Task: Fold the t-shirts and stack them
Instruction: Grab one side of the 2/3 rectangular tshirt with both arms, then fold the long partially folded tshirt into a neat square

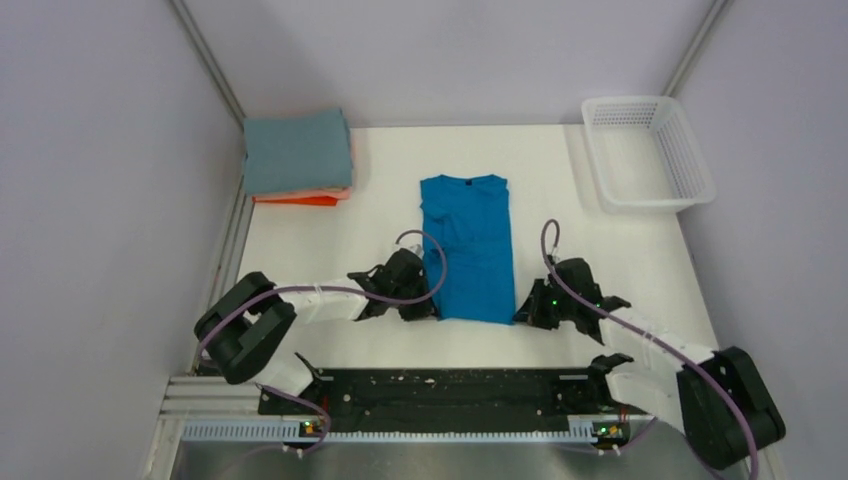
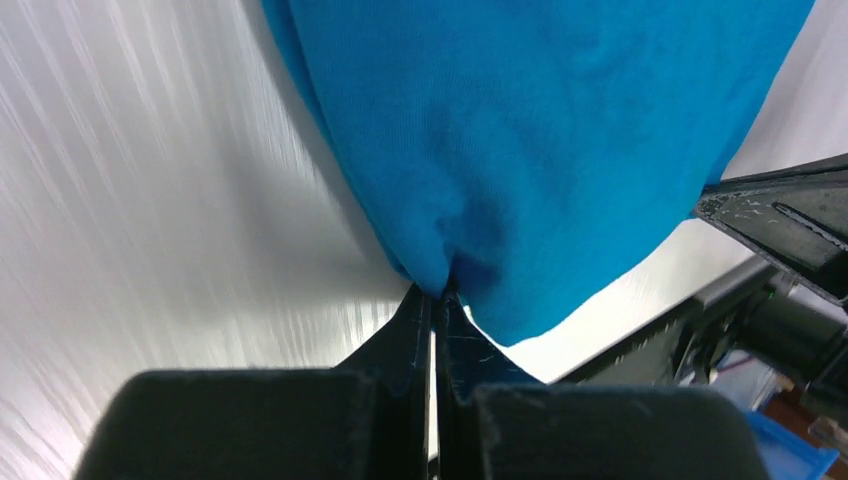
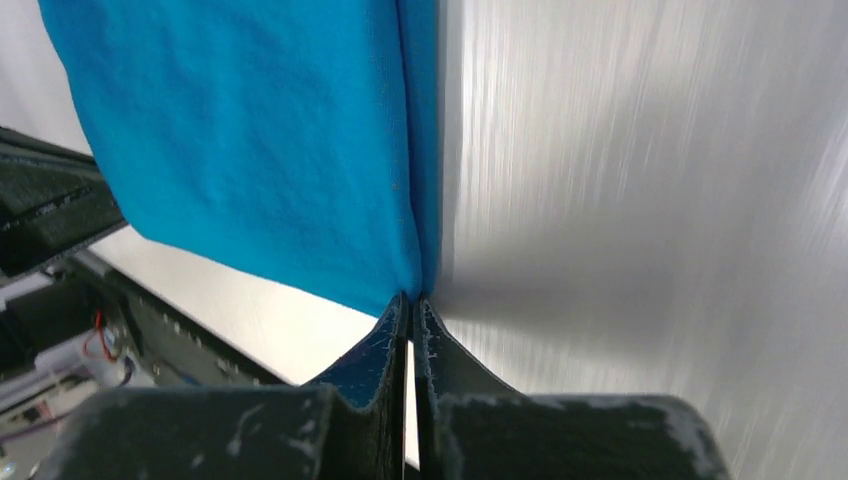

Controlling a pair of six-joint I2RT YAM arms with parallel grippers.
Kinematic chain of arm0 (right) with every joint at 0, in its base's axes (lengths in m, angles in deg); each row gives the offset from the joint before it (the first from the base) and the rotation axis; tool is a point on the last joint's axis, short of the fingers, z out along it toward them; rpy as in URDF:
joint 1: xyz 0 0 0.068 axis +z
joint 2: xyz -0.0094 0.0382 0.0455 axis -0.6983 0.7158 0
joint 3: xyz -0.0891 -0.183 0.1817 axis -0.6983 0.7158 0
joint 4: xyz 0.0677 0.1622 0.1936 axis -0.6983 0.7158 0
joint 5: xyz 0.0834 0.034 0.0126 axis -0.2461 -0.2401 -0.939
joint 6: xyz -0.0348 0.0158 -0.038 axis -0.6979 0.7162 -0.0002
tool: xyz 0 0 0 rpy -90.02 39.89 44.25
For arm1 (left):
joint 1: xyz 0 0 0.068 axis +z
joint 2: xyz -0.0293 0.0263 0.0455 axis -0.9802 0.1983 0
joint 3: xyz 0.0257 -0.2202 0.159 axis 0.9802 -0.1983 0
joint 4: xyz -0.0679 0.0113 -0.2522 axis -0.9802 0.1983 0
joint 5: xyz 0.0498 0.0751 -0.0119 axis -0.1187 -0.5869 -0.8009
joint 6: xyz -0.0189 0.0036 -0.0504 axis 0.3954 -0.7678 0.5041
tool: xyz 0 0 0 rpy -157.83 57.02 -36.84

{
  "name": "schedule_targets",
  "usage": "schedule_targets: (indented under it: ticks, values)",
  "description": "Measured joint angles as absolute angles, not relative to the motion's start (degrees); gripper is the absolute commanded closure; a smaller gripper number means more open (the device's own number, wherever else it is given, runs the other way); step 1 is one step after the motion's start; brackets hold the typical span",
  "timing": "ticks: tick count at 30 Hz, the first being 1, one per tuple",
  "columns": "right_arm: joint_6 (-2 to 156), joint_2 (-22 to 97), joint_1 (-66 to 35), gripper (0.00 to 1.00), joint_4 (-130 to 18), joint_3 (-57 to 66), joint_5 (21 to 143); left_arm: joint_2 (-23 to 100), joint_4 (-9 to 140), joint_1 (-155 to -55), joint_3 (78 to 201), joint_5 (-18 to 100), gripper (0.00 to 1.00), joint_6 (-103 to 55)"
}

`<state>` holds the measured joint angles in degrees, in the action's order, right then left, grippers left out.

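A bright blue t-shirt (image 1: 470, 245) lies on the white table, folded into a long strip with the collar at the far end. My left gripper (image 1: 428, 308) is shut on its near left corner; in the left wrist view the cloth (image 2: 530, 140) bunches at the closed fingertips (image 2: 437, 293). My right gripper (image 1: 522, 313) is shut on the near right corner; in the right wrist view the cloth (image 3: 260, 150) meets the fingertips (image 3: 410, 297). A stack of folded t-shirts (image 1: 298, 155) sits at the far left, grey-blue on top, pink and orange below.
A white mesh basket (image 1: 647, 152) stands at the far right corner. White walls close in on the table on the left, the back and the right. A black rail (image 1: 440, 392) runs along the near edge between the arm bases.
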<state>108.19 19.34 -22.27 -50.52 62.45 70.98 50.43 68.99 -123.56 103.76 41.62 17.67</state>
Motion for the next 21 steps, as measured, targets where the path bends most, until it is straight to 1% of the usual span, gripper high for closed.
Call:
schedule_targets:
  ticks: [4, 9, 15, 21]
  values:
    - [110.40, 7.41, -20.74, 1.00, -39.97, 66.08, 67.92, 44.85, 74.37, -128.30, 100.87, 40.55, 1.00, 20.42]
    - [111.29, -5.25, -20.39, 1.00, -29.13, 63.89, 65.37, 32.96, 86.28, -132.19, 99.41, 38.75, 1.00, 20.71]
    - [110.29, -7.96, -20.39, 1.00, -25.83, 54.50, 64.88, 24.68, 89.62, -132.69, 104.35, 37.95, 1.00, 16.97]
    - [107.62, -4.88, -20.39, 1.00, -25.21, 44.31, 70.28, 23.13, 90.76, -132.52, 110.38, 29.16, 1.00, 12.45]
